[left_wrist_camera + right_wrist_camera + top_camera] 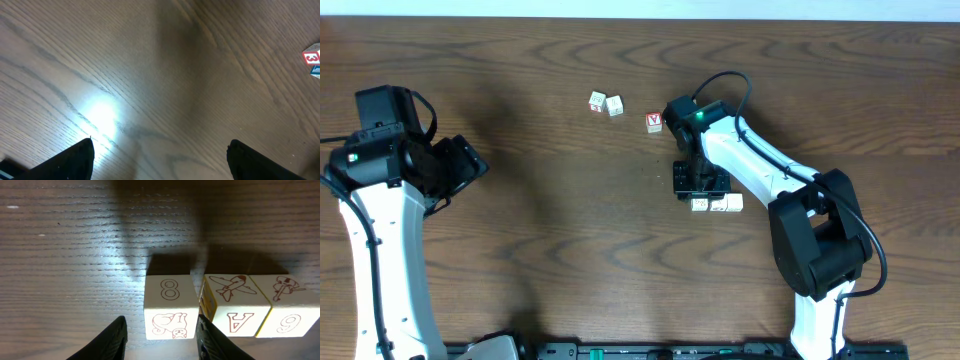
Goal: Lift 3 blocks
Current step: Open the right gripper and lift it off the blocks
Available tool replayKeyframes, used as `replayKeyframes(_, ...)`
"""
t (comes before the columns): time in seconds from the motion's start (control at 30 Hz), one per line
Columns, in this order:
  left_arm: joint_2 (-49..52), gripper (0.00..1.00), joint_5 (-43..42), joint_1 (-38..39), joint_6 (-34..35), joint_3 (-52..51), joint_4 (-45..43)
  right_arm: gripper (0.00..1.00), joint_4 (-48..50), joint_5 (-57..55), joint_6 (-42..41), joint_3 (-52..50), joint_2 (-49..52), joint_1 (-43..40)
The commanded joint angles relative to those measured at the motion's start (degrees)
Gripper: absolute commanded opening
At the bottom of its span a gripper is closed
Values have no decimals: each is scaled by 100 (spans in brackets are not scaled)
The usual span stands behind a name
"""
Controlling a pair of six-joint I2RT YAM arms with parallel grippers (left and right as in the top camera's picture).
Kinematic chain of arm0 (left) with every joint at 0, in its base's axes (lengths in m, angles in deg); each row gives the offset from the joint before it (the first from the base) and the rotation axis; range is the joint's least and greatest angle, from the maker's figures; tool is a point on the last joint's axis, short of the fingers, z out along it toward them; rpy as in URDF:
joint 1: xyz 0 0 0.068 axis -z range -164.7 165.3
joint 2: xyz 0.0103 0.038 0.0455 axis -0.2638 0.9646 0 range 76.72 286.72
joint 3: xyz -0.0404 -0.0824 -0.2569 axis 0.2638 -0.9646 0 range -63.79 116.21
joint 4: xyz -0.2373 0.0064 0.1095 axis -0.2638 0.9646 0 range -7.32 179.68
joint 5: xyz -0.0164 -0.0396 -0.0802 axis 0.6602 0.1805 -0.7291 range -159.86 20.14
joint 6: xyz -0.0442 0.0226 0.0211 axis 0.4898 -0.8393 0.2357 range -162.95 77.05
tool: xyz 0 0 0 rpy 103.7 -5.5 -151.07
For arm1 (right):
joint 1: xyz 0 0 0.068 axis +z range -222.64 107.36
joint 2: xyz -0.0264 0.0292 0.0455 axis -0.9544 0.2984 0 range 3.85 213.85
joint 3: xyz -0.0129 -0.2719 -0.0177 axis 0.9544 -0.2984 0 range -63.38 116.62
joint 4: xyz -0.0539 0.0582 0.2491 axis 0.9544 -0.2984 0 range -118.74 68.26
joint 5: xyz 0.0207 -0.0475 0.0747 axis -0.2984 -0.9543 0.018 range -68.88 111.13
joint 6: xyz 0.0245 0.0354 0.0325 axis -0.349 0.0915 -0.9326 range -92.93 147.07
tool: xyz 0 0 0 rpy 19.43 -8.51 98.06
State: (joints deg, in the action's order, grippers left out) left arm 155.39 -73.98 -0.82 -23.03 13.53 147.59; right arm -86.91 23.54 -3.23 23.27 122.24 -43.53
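Two dark fingers [112,340] of the right jaws fill the bottom of the right wrist view. They are parted and straddle the nearest of the blocks [170,307]. The finger on the view's left stands clear of it and the other sits at the seam with its neighbour, so nothing is clamped. The three blocks are cream cubes drawn in thin reddish-brown line, touching in a row on the dark wooden desk [75,240]. The straddled cube shows an "8" on top and a small animal in front. The middle cube [232,305] shows an aeroplane, an upside-down "A" and a yellow side, and the end cube [290,305] a violin and what reads as "6". Farther off lie three other cubes [614,105] — one with a red letter. Far left, the left jaws gape wide, fingers [75,160] over wood grain.
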Motion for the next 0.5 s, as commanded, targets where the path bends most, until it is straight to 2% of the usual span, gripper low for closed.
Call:
replayKeyframes(0.0,9,85,31,-26,50,59,22,42,15,66,81,131,33,-13)
replayKeyframes(0.47,9,85,31,-26,50,59,22,42,-212,-120,85,337,33,-31)
